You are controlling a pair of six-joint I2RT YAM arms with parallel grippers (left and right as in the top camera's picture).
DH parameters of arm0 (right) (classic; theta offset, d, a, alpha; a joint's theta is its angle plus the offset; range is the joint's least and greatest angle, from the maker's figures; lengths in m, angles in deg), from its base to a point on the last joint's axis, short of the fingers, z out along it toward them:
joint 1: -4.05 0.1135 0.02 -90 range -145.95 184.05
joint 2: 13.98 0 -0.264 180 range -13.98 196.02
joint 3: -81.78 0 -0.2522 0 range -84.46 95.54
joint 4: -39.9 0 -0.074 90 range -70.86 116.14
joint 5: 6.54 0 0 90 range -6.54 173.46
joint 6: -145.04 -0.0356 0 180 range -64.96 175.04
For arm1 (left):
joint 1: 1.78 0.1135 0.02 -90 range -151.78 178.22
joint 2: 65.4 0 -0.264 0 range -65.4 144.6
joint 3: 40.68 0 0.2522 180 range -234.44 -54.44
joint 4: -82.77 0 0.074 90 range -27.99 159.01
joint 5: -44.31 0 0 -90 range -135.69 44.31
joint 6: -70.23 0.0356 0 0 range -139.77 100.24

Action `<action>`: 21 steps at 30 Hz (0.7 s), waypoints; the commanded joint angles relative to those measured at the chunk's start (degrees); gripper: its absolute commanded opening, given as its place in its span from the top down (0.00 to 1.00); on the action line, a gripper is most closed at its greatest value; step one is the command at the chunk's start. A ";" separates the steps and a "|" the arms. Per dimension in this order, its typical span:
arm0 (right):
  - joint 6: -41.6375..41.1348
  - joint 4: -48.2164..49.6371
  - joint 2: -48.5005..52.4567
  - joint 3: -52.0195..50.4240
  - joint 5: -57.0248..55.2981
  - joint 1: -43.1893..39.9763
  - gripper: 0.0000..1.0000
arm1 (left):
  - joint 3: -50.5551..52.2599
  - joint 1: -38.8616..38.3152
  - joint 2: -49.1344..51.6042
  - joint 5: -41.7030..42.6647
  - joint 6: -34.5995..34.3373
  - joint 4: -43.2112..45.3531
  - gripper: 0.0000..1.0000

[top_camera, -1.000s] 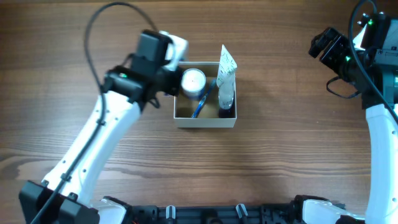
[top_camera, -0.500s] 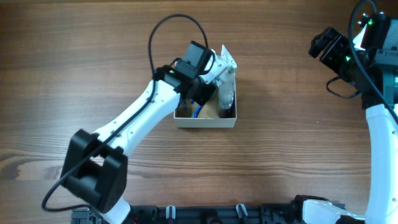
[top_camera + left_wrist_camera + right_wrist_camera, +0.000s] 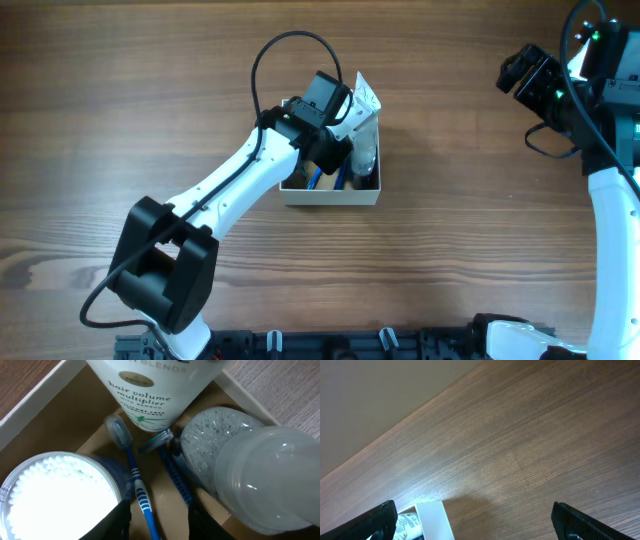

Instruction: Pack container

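Observation:
The container (image 3: 330,193), a shallow white-walled box with a tan floor (image 3: 85,425), holds a white tube (image 3: 150,390), a clear bottle (image 3: 240,470), a round white-lidded jar (image 3: 55,495), a blue toothbrush (image 3: 137,487) and a blue razor (image 3: 175,477). My left gripper (image 3: 333,160) is down inside the box. Its fingers (image 3: 157,527) are open, one on each side of the toothbrush handle, with the jar on the left and the bottle on the right. My right gripper (image 3: 487,520) is wide open and empty, far off at the table's right (image 3: 518,72).
The box sits on a brown wooden table (image 3: 480,230). In the right wrist view a corner of the box (image 3: 432,520) and the tube's end (image 3: 407,524) show at the lower left.
My left arm has swung from the box's left side to over it and lowered its gripper inside, now covering the jar in the overhead view. The right arm has not moved.

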 commanded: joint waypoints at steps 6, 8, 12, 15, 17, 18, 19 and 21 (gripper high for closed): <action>-0.31 0.00 0.48 0.11 0.68 -0.11 0.00 | -0.09 0.79 -8.04 -4.90 -6.23 -0.94 0.56; -0.33 0.02 0.48 0.11 0.68 -0.11 0.00 | -0.09 1.18 -11.02 -7.96 -8.00 -1.77 0.48; -0.31 0.02 0.48 0.11 0.68 -0.11 0.00 | -0.09 4.50 -17.38 -13.11 -11.69 -4.70 0.09; -0.33 0.02 0.48 0.11 0.68 -0.11 0.00 | -0.09 10.01 -20.90 -13.07 -14.56 -8.07 0.00; -0.33 0.02 0.48 0.11 0.68 -0.11 0.00 | -0.09 15.37 -22.53 -13.03 -17.75 -10.93 0.00; -0.33 0.02 0.48 0.11 0.68 -0.11 0.00 | -0.09 17.94 -23.02 -13.03 -19.02 -12.28 0.00; -0.33 0.02 0.48 0.11 0.68 -0.11 0.00 | -0.09 20.35 -23.21 -13.03 -20.26 -13.51 0.00; -0.33 0.02 0.48 0.11 0.68 -0.11 0.00 | -0.09 25.00 -23.30 -12.31 -21.92 -15.63 0.00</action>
